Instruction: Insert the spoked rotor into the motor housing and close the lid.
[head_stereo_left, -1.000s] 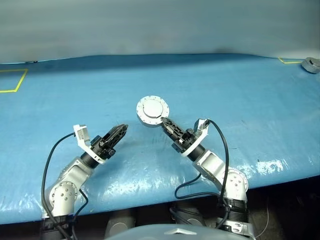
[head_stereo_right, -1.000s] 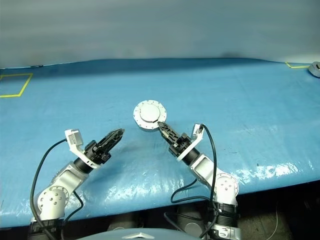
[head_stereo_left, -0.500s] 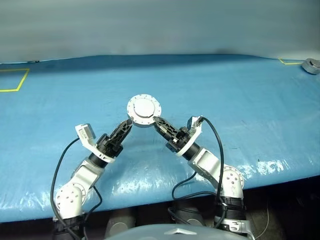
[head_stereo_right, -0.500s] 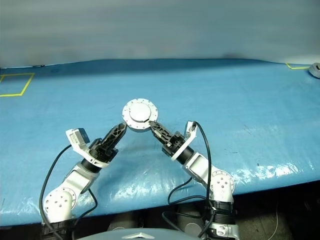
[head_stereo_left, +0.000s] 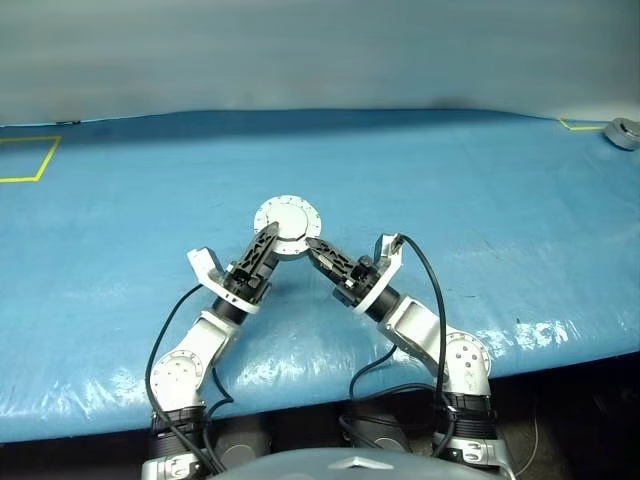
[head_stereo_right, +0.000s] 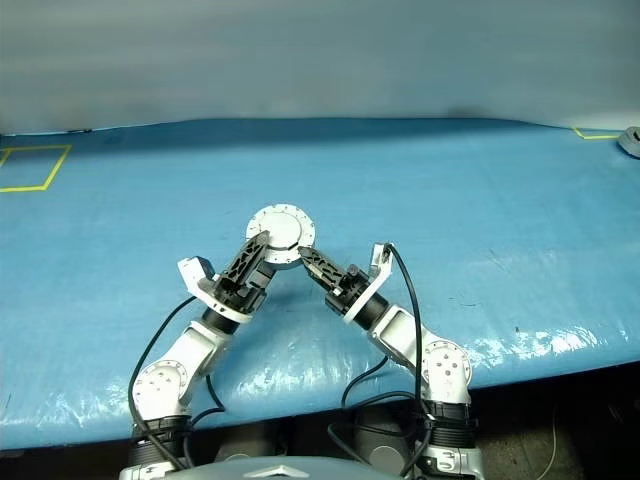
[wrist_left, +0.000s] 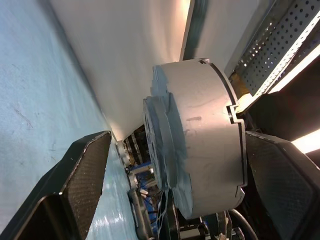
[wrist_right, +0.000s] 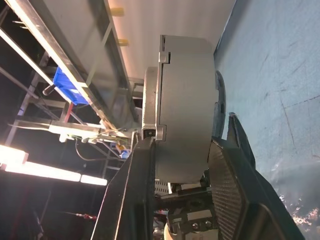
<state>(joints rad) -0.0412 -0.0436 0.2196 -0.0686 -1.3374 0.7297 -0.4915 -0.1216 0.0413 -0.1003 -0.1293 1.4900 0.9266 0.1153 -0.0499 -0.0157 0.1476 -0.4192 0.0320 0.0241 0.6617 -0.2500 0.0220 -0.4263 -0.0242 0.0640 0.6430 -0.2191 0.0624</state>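
R pincer (head_stereo_left: 318, 247) grips motor housing (head_stereo_left: 287, 219); L pincer (head_stereo_left: 268, 237) open.

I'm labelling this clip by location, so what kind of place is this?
Probably an industrial workshop or robot test lab: a wide bench under a blue cover with yellow tape squares, and behind it metal racking and perforated steel framing under strip lights.

Blue-covered table (head_stereo_left: 480, 190) with yellow tape marks (head_stereo_left: 28, 160) before a pale wall (head_stereo_left: 320, 50).

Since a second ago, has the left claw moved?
Yes. The left claw has swung right across the blue table cover, away from the yellow tape corner, and now sits open beside the round metal housing.
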